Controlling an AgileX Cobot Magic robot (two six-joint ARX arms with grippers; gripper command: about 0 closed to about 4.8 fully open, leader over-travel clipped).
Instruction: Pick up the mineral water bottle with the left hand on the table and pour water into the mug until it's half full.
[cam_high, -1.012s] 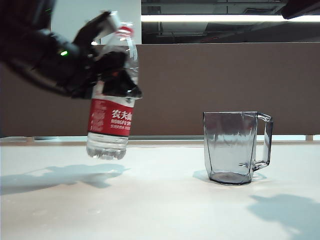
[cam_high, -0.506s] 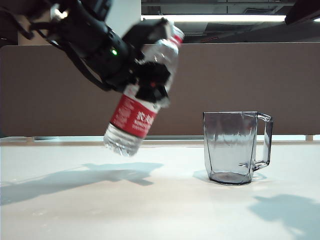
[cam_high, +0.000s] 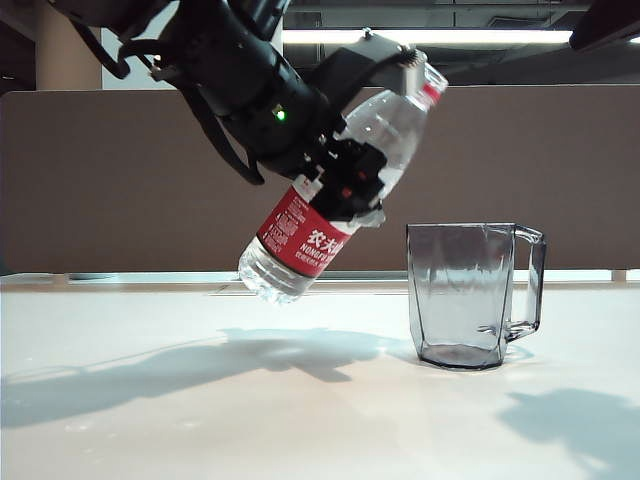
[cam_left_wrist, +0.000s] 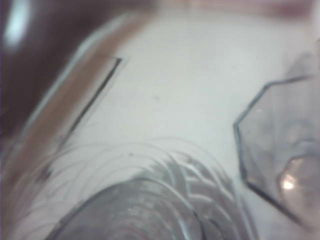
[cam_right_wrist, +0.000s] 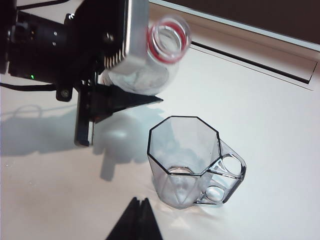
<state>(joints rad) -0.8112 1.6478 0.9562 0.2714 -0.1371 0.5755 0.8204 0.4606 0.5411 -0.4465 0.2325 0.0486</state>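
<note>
My left gripper (cam_high: 368, 128) is shut on the mineral water bottle (cam_high: 305, 238), which hangs tilted above the table (cam_high: 200, 420) with its neck raised toward the mug (cam_high: 468, 295). In the right wrist view the left gripper (cam_right_wrist: 134, 75) clamps the bottle's upper body. The bottle's mouth (cam_right_wrist: 170, 36) is uncapped, ringed in red, just beyond the mug's rim (cam_right_wrist: 184, 150). The ribbed bottle (cam_left_wrist: 150, 210) fills the near part of the left wrist view, with the mug (cam_left_wrist: 280, 150) beside it. Water sits in the bottle's low end. My right gripper (cam_right_wrist: 140, 202) is shut, hovering near the mug.
A brown partition (cam_high: 560, 160) runs behind the table. A dark slot (cam_right_wrist: 260, 55) lies along the table's far edge. The mug's handle (cam_right_wrist: 227, 175) points away from the left arm.
The left arm has carried the bottle to the right, toward the mug, and tilted it from nearly upright to slanted, neck toward the mug. The mug and right gripper have stayed still.
</note>
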